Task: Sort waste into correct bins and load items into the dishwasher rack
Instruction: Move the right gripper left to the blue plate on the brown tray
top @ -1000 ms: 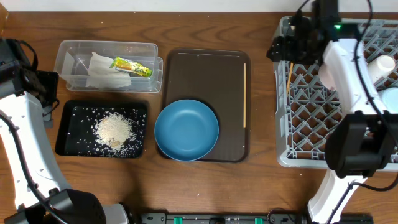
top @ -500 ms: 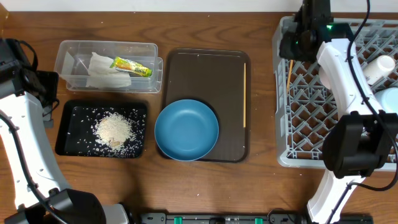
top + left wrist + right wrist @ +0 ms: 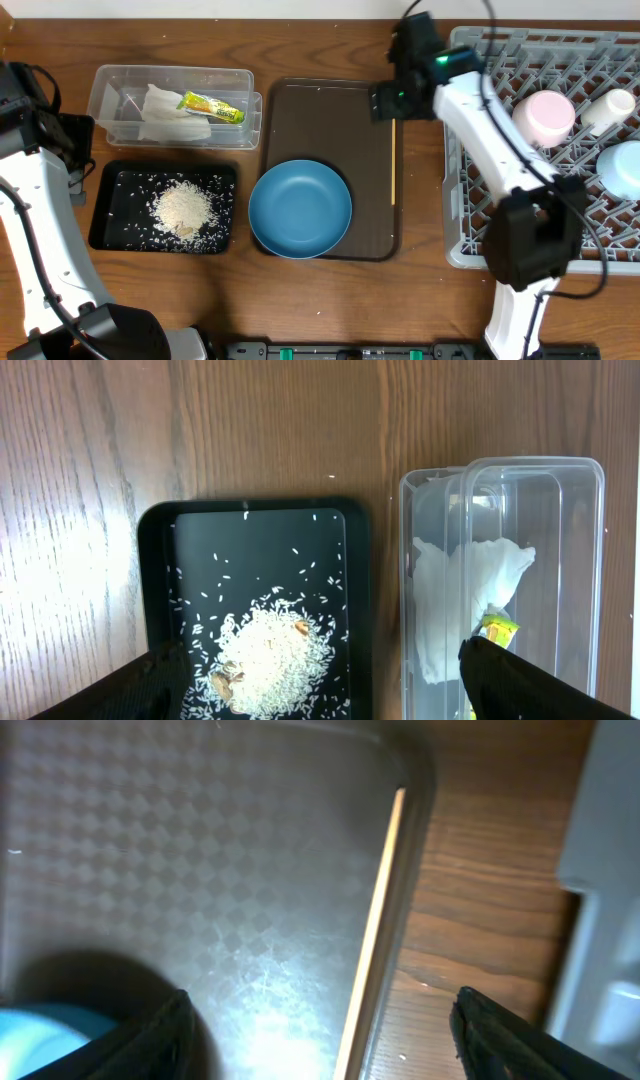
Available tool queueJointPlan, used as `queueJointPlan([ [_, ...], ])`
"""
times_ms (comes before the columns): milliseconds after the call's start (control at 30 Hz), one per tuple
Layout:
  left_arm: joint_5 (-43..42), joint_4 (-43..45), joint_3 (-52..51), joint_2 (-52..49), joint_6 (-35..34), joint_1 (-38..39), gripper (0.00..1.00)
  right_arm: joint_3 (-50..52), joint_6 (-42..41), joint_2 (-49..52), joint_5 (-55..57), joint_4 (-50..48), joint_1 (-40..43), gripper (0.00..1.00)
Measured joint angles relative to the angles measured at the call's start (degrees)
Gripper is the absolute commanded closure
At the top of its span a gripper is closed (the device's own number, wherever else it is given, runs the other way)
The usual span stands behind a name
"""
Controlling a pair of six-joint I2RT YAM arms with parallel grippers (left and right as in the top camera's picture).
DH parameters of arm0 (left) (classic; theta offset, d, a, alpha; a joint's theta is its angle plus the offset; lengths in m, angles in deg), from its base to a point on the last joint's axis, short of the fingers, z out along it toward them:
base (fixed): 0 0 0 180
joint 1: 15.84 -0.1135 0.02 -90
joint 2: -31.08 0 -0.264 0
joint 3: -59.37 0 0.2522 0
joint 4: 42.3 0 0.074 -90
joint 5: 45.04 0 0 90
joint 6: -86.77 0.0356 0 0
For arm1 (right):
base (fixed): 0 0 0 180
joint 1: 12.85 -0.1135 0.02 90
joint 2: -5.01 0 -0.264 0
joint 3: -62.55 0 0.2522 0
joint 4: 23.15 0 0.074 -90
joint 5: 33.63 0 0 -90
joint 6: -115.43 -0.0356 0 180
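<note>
Along the right rim of the brown serving tray (image 3: 330, 110) lies a thin wooden chopstick (image 3: 393, 150), and the right pincer (image 3: 320, 1040) hangs over its far end, jaws spread wide with nothing between them, the grey dishwasher rack (image 3: 480, 200) just beside. That stick looks light, stiff and slick, lying flat against the rim, so I'd pinch it across the shaft near the middle, or it may roll or pivot in the grip. Across the counter the left pincer (image 3: 320, 690) hovers wide and empty above the black tray (image 3: 155, 560) of rice crumbs (image 3: 265, 660) and the clear container (image 3: 590, 560).
</note>
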Motion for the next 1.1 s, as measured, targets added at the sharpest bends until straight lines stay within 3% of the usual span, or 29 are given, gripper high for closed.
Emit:
queueJointPlan([
  [300,0.0,-0.02,0.0,0.0,0.0,-0.02,0.11,0.37,-2.49,12.94,2.67,-0.33,-2.8,0.23],
  [533,0.0,0.0,0.0,0.0,0.0,-0.02,0.11,0.24,-3.15,13.68,3.02,-0.13,-2.82,0.27],
  [600,0.02,0.0,0.0,0.0,0.0,0.0,0.11,0.24,-3.3,13.68,3.15,-0.15,-2.82,0.34],
  [833,0.0,0.0,0.0,0.0,0.0,0.0,0.11,0.26,-3.8,13.68,3.48,-0.31,-2.6,0.99],
  [1100,0.0,0.0,0.0,0.0,0.0,-0.02,0.11,-0.87,-4.83,13.68,1.38,2.19,-1.86,0.99],
])
